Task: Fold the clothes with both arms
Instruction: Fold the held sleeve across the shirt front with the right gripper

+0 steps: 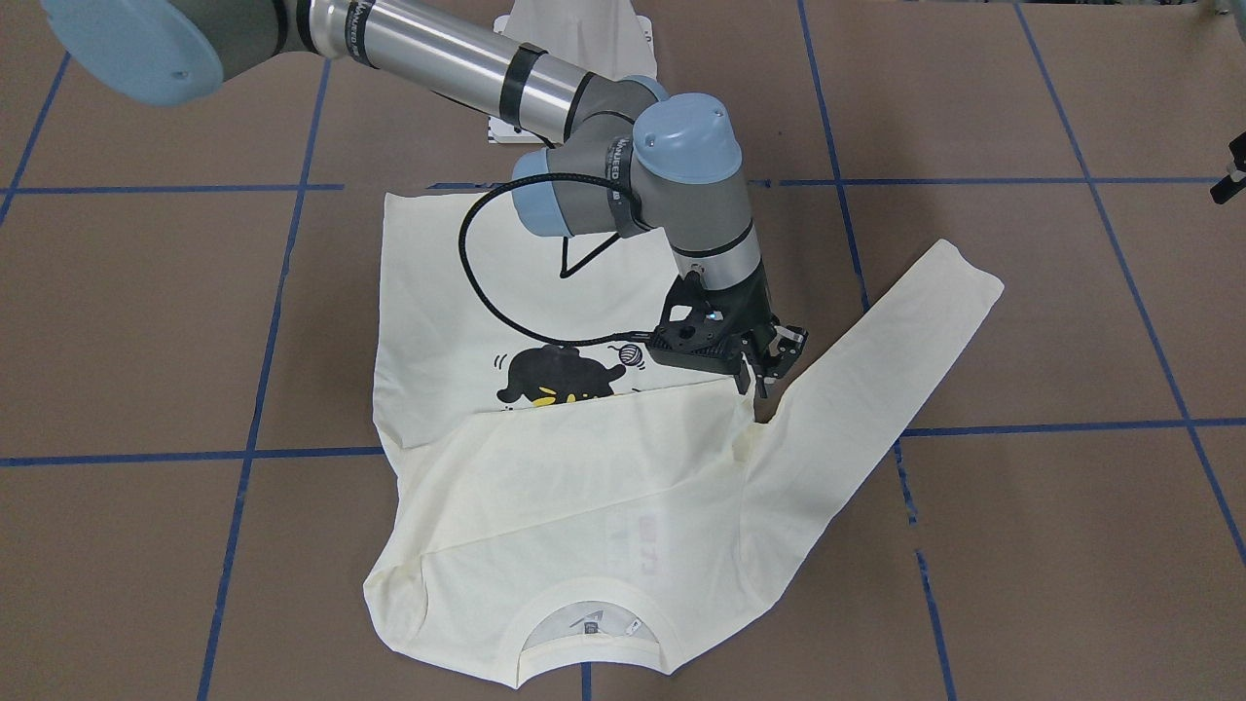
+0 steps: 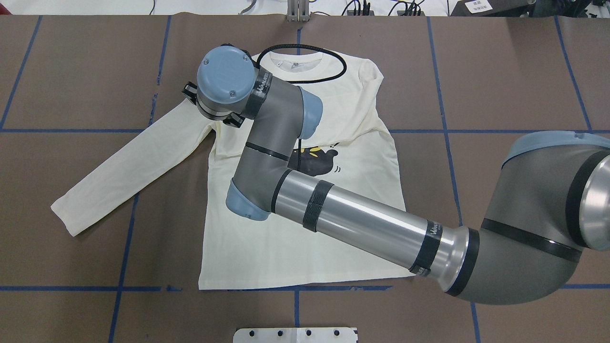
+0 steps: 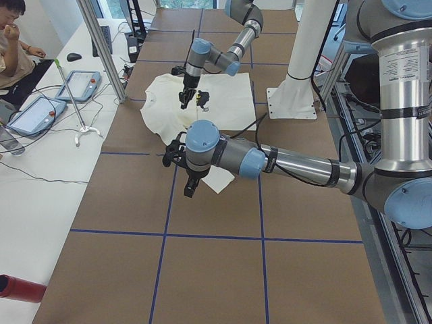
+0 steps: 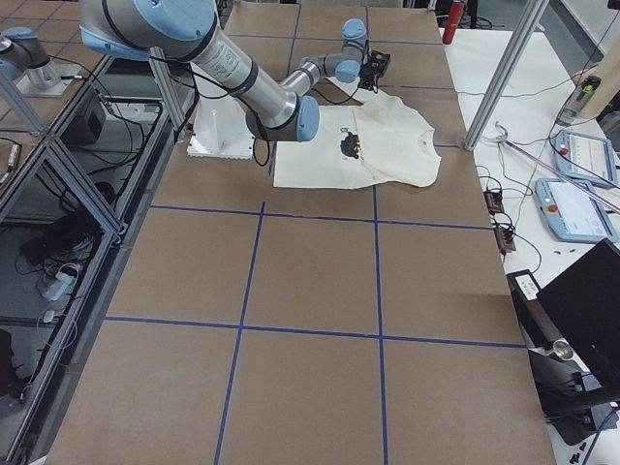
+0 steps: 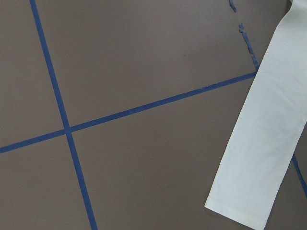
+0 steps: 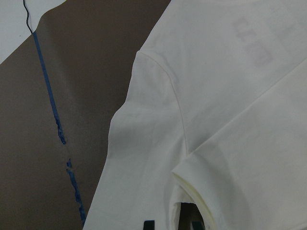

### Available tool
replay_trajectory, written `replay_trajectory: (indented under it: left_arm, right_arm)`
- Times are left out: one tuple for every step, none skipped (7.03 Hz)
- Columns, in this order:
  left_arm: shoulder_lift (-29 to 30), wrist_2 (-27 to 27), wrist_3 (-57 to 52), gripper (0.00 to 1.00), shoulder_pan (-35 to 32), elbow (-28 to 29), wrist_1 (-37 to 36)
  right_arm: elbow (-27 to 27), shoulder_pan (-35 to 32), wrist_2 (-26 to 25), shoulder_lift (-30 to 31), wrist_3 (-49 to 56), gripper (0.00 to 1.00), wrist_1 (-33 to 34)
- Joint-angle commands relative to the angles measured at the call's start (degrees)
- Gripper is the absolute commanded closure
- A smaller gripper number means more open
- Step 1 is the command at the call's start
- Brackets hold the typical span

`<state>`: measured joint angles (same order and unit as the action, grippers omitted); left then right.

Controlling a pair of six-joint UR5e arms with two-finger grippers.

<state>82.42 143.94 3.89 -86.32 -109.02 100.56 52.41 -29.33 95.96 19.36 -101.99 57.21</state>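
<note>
Cream long-sleeved T-shirt (image 1: 584,467) lies mid brown taped table (image 1: 146,321), black two-finger right gripper (image 1: 764,375) with jaws apart just over its armpit fold, the outstretched sleeve (image 1: 876,350) running from there diagonally toward the table's robot-left end, its cuff (image 5: 240,211) nearer the black left gripper (image 3: 190,187), whose jaws are wide open.

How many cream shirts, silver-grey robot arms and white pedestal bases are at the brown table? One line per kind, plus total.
Cream long-sleeved T-shirt: 1
Silver-grey tubular robot arms: 2 (right arm, left arm)
White pedestal base: 1
Total: 4
</note>
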Motion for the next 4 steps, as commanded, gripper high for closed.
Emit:
replay_trajectory:
  left_arm:
    - [0.2, 1.7, 14.4, 0.0, 3.4, -0.1, 8.1]
    - [0.2, 0.7, 25.0, 0.0, 7.7, 0.2, 13.8]
    - [0.2, 0.8, 29.8, 0.0, 9.2, 3.7, 17.4]
    - [0.2, 0.2, 34.4, 0.0, 12.4, 5.4, 20.9]
  right_arm:
    - [-0.1, 1.8, -3.6, -0.4, -1.6, 0.0, -0.6]
    - [6.9, -0.4, -2.7, 2.5, -2.9, 0.0, 0.2]
    - [22.1, -4.3, 1.9, 15.1, -2.9, 0.0, 1.7]
    - [32.0, -10.9, 11.7, 26.4, -0.1, 0.0, 1.3]
